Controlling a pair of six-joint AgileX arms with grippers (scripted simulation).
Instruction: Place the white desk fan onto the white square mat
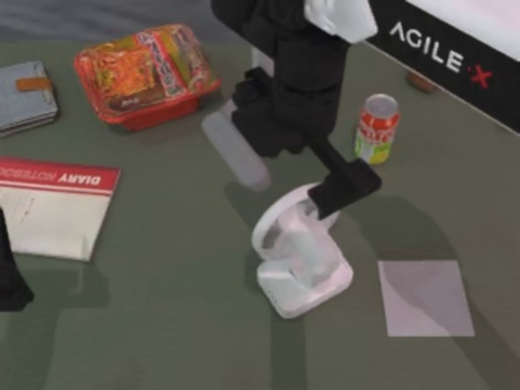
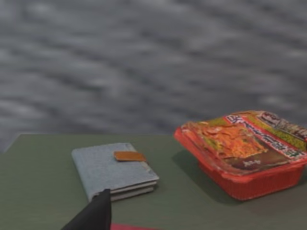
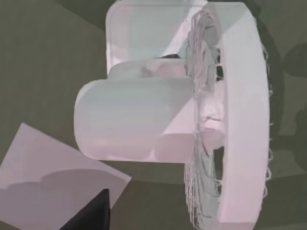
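Note:
The white desk fan (image 1: 301,260) stands on its rounded-square base at the middle of the table, its round grilled head tilted up. My right gripper (image 1: 327,205) hangs open right over the far edge of the fan's head. In the right wrist view the fan (image 3: 144,120) fills the picture. One dark fingertip (image 3: 93,215) shows beside it, and the other is out of the picture. The white square mat (image 1: 425,297) lies flat to the right of the fan, apart from it, and the mat (image 3: 43,167) also shows in the right wrist view.
My left gripper (image 1: 8,284) is parked at the table's left edge. A red noodle tray (image 1: 146,73) and a grey wallet (image 1: 26,97) sit at the back left. The diary notebook (image 1: 53,203) lies at the left. A soda can (image 1: 376,128) stands behind the fan.

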